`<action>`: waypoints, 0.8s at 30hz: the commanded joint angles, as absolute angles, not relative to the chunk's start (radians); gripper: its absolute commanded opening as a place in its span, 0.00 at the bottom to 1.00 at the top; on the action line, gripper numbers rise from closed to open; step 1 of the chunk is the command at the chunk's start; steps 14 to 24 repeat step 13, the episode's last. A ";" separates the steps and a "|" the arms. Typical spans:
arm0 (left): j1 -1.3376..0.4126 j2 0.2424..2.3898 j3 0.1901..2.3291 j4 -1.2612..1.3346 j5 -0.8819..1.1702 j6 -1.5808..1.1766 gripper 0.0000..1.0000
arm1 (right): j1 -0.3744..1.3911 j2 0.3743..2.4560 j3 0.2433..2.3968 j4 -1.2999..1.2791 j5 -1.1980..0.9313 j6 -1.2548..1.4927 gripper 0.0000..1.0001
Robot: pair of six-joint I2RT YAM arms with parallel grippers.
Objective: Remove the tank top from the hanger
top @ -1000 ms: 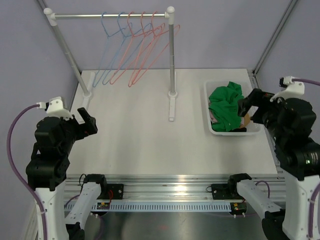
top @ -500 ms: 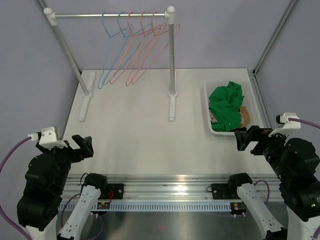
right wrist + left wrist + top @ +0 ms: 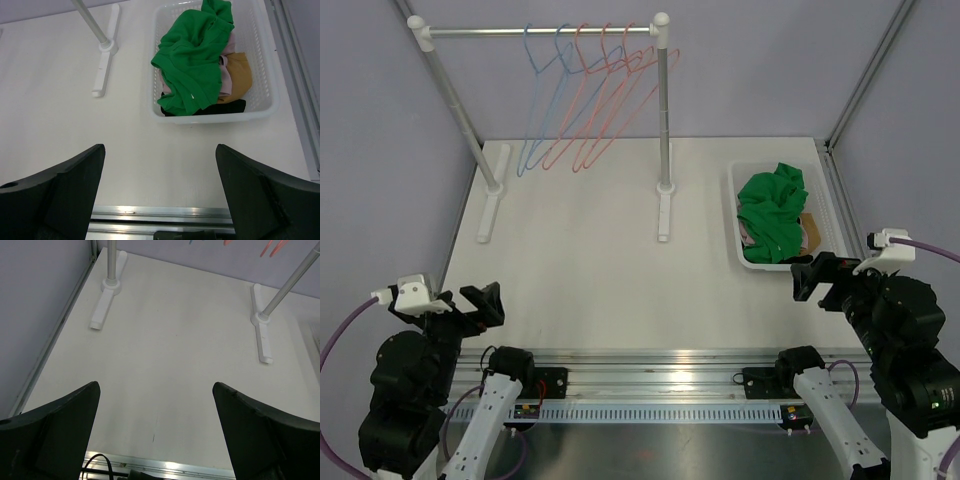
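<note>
The left claw [image 3: 155, 387] is seen spread wide with nothing between its fingers, and it is held high over the near edge of the counter [image 3: 580, 250]. The right claw [image 3: 160, 147] is likewise released and empty, held at the near right of the counter, short of the basket [image 3: 215, 119].

At the far side a clothes rack [image 3: 540, 31] is stood on two white feet. Its hangers [image 3: 590, 100], blue and pink, are all seen bare; no garment is carried by any of them. A green garment [image 3: 192, 60] is found heaped on top of other clothes inside the basket, well apart from the rack. It is judged likely to be the tank top, though its cut cannot be made out from the crumpled pile. If so, the removal is judged complete.

The fabric is expected to be light, limp and easily bunched, with no stiffness to push against. It would best be pinched at a raised fold or a strap edge.
</note>
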State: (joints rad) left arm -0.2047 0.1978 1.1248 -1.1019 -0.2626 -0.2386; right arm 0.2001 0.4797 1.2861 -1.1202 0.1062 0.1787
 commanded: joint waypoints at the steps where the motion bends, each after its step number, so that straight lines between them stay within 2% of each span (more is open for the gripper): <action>1: -0.209 0.221 1.112 -1.035 -0.267 -0.222 0.99 | 0.207 0.491 1.263 -1.065 0.137 0.155 1.00; 24: -0.209 0.248 1.100 -1.014 -0.273 -0.221 0.99 | 0.250 0.528 1.282 -1.065 0.198 0.140 1.00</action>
